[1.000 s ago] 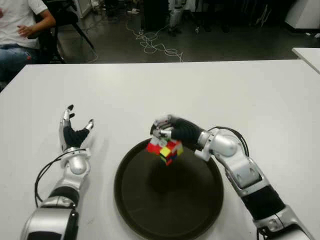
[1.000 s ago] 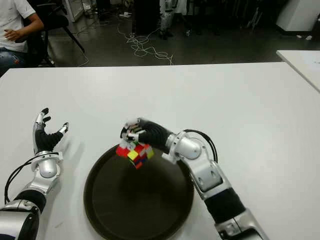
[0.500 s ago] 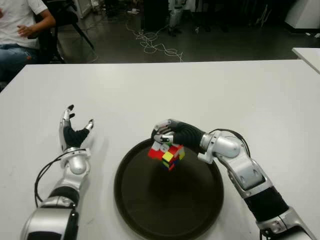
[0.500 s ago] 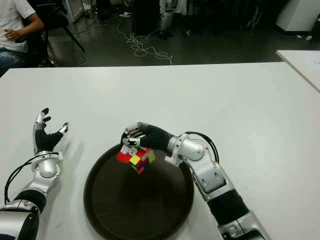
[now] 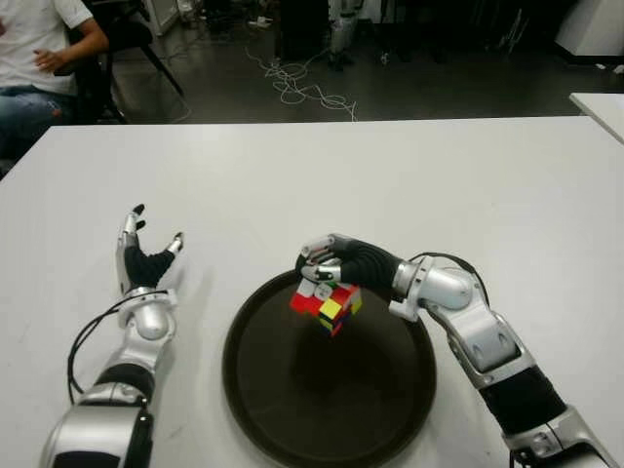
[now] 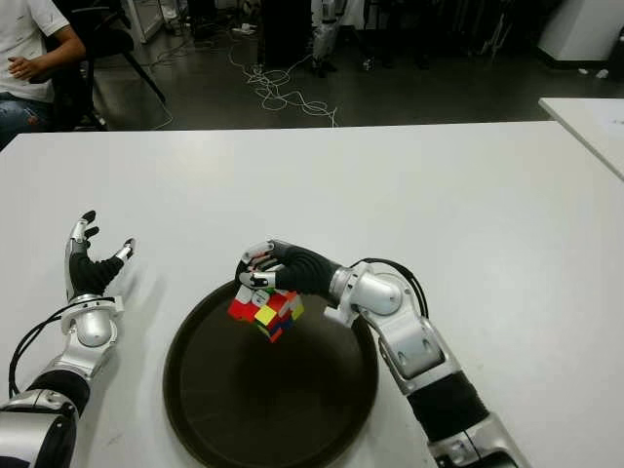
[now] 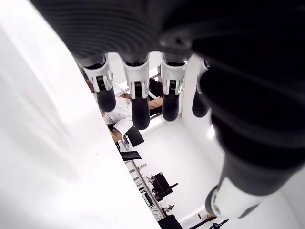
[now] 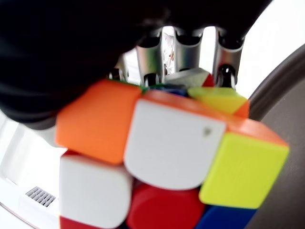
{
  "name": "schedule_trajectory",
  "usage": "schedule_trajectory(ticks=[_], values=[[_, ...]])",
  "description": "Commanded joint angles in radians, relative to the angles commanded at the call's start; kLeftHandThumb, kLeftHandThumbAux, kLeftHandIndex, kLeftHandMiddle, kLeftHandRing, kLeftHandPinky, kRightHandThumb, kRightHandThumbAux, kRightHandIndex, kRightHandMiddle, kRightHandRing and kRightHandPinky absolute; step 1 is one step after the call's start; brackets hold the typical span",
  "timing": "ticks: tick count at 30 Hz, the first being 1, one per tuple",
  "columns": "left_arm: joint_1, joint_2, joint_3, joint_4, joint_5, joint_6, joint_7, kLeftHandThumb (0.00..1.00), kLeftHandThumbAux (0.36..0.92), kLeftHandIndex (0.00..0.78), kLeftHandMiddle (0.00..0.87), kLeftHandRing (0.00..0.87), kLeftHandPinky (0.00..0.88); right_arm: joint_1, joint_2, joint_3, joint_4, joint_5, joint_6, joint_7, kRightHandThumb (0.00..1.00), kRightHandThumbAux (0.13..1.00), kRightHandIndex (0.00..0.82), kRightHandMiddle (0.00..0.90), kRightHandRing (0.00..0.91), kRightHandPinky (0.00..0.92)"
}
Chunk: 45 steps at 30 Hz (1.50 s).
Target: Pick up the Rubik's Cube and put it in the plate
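Note:
The Rubik's Cube (image 5: 326, 305) hangs tilted above the far part of the round dark plate (image 5: 292, 400), held from above by my right hand (image 5: 325, 263), whose fingers are curled onto its top. Close up in the right wrist view the Rubik's Cube (image 8: 167, 157) fills the picture under the fingers (image 8: 188, 52), with the plate's rim (image 8: 279, 90) at one edge. The cube casts a shadow on the plate below it and does not touch it. My left hand (image 5: 144, 255) shows on the white table (image 5: 439, 185) to the left of the plate, fingers spread, holding nothing.
A seated person (image 5: 39, 58) is beyond the table's far left corner. Cables (image 5: 302, 88) lie on the dark floor behind the table. Another white table's corner (image 5: 600, 107) shows at the far right.
My right hand has carried the cube a little nearer over the plate's far part. The left hand has stayed still.

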Motion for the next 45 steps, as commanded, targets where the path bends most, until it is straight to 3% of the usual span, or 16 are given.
schedule_trajectory(ticks=[7, 12, 16, 17, 18, 19, 20, 23, 27, 30, 45], values=[[-0.001, -0.002, -0.001, 0.000, 0.003, 0.008, 0.010, 0.000, 0.735, 0.119, 0.135, 0.149, 0.136, -0.001, 0.004, -0.003, 0.005, -0.013, -0.007, -0.027, 0.682, 0.729, 0.437, 0.810, 0.815, 0.791], [0.000, -0.003, -0.001, -0.002, 0.003, 0.013, 0.011, 0.000, 0.738, 0.124, 0.134, 0.139, 0.109, 0.006, 0.016, -0.008, 0.006, -0.023, -0.010, -0.070, 0.682, 0.729, 0.437, 0.797, 0.812, 0.789], [-0.002, -0.003, 0.001, -0.001, -0.001, 0.015, 0.005, 0.000, 0.752, 0.129, 0.135, 0.140, 0.130, 0.015, 0.033, -0.017, 0.007, -0.025, -0.019, -0.111, 0.676, 0.732, 0.427, 0.660, 0.696, 0.670], [-0.002, -0.003, 0.001, -0.001, -0.002, 0.015, 0.005, 0.000, 0.756, 0.131, 0.138, 0.143, 0.134, 0.016, 0.035, -0.019, 0.009, -0.025, -0.025, -0.117, 0.436, 0.722, 0.387, 0.582, 0.621, 0.581], [-0.002, -0.003, 0.001, -0.002, -0.002, 0.013, 0.004, 0.000, 0.757, 0.132, 0.139, 0.144, 0.135, 0.016, 0.037, -0.021, 0.017, -0.022, -0.047, -0.119, 0.348, 0.719, 0.372, 0.554, 0.593, 0.549], [-0.002, -0.002, 0.001, -0.003, -0.002, 0.012, 0.004, 0.000, 0.767, 0.131, 0.139, 0.147, 0.137, 0.016, 0.038, -0.023, 0.023, -0.020, -0.063, -0.121, 0.223, 0.688, 0.284, 0.442, 0.474, 0.432], [-0.002, -0.002, 0.001, -0.003, -0.002, 0.012, 0.004, 0.000, 0.774, 0.131, 0.140, 0.148, 0.138, 0.015, 0.038, -0.023, 0.028, -0.018, -0.075, -0.121, 0.142, 0.669, 0.227, 0.369, 0.397, 0.356], [-0.001, -0.003, 0.001, -0.004, -0.002, 0.010, 0.003, 0.000, 0.782, 0.126, 0.137, 0.149, 0.141, -0.001, 0.043, -0.030, 0.068, 0.014, -0.101, -0.085, 0.046, 0.641, 0.135, 0.244, 0.259, 0.217], [0.000, -0.005, 0.005, -0.006, -0.008, 0.006, -0.003, 0.000, 0.817, 0.134, 0.134, 0.143, 0.137, -0.033, 0.040, -0.034, 0.131, 0.085, -0.132, 0.026, 0.009, 0.635, 0.039, 0.083, 0.092, 0.074], [0.000, -0.007, 0.009, -0.005, -0.013, 0.004, -0.005, 0.000, 0.820, 0.133, 0.132, 0.139, 0.126, -0.044, 0.039, -0.042, 0.154, 0.107, -0.144, 0.062, 0.003, 0.640, 0.012, 0.028, 0.031, 0.025], [-0.001, -0.007, 0.007, -0.001, -0.007, 0.009, 0.007, 0.000, 0.779, 0.118, 0.135, 0.140, 0.110, -0.070, 0.065, -0.074, 0.264, 0.128, -0.267, 0.112, 0.000, 0.674, 0.000, 0.000, 0.000, 0.000]])
